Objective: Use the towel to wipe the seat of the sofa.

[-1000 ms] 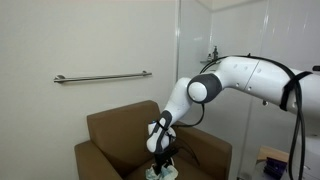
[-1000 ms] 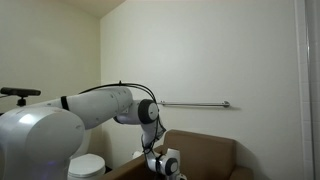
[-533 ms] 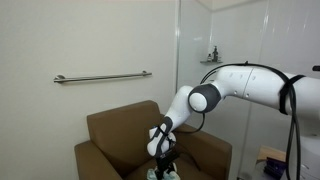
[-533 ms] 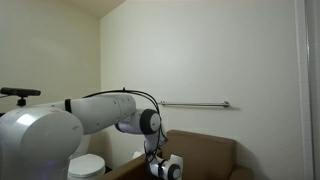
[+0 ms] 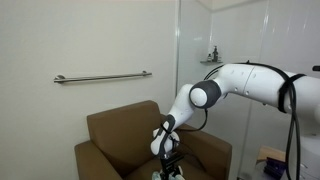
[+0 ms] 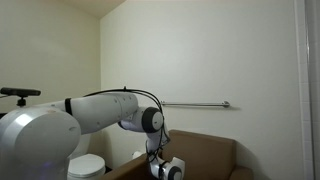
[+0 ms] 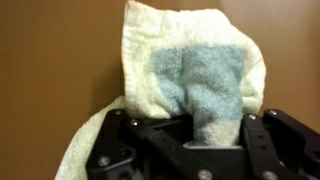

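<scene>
In the wrist view the towel (image 7: 190,75), white with a pale blue-green patch, lies against the brown seat of the sofa (image 7: 50,70) and runs down between the black fingers of my gripper (image 7: 195,140), which is shut on it. In an exterior view the gripper (image 5: 166,170) reaches down onto the seat (image 5: 125,160) of the boxy brown armchair, at the frame's lower edge; a sliver of towel (image 5: 157,176) shows beside it. In the second exterior view the gripper (image 6: 165,170) sits low over the sofa (image 6: 205,155), the towel hidden.
A metal grab bar (image 5: 100,77) is fixed to the wall above the sofa's low back (image 5: 122,120). Thick arms (image 5: 205,150) flank the seat. A white toilet (image 6: 88,165) stands beside the sofa. A glass partition (image 5: 180,50) rises behind the arm.
The arm has shifted a little to the right and lower over the seat, carrying the towel with it; the gripper has stayed shut.
</scene>
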`<state>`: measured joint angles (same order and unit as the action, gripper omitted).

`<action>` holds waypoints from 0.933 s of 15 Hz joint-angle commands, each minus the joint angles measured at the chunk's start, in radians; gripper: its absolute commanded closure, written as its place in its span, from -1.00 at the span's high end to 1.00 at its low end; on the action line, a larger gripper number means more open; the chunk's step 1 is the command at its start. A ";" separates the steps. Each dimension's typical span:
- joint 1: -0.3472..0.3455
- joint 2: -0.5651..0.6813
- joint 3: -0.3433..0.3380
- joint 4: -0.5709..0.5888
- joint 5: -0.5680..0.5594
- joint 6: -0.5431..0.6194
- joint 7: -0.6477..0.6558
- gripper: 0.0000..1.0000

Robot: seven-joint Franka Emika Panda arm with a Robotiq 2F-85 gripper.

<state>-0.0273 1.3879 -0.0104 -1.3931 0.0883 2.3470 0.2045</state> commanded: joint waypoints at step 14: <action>0.057 -0.351 -0.021 -0.428 -0.041 0.068 -0.062 -0.91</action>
<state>-0.0210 1.1883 -0.0244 -1.7106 0.0710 2.3514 0.1537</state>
